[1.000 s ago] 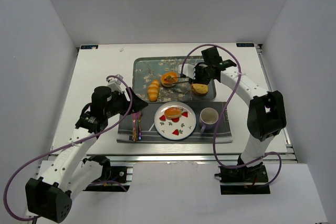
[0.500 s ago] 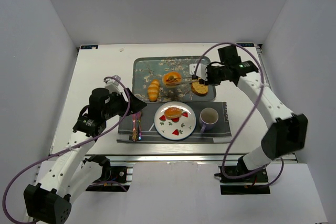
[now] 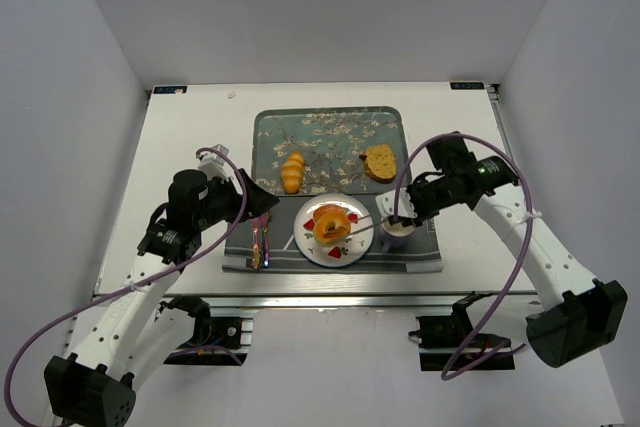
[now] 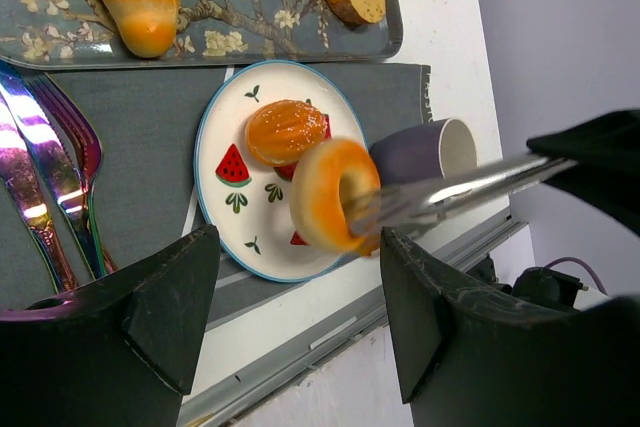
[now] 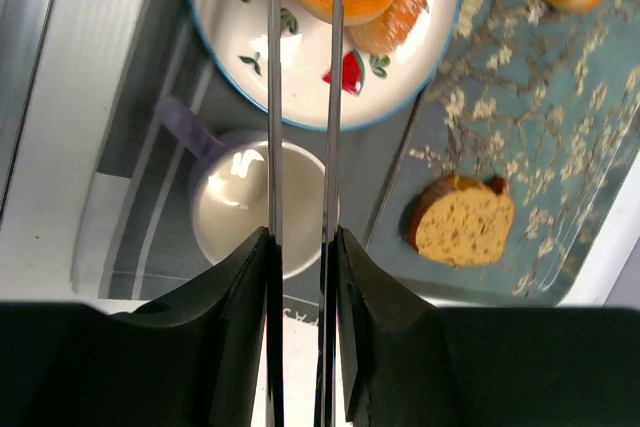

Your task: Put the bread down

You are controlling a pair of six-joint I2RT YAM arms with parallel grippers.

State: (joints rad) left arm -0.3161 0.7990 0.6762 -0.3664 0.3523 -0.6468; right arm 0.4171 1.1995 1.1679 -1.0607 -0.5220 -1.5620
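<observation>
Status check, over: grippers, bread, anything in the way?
Left gripper open, empty. Right gripper shut on tongs, ring bread clamped over plate. Bun sits on plate beneath.

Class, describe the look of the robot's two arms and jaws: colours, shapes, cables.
Left arm and right arm look alike: white link shells, black joint housings, and a purple cable looping along each. The jaws are matte black, blocky and wedge-shaped.

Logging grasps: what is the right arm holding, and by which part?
The right gripper holds tongs by their handle end; the tips pinch a bread ring by its side.
</observation>
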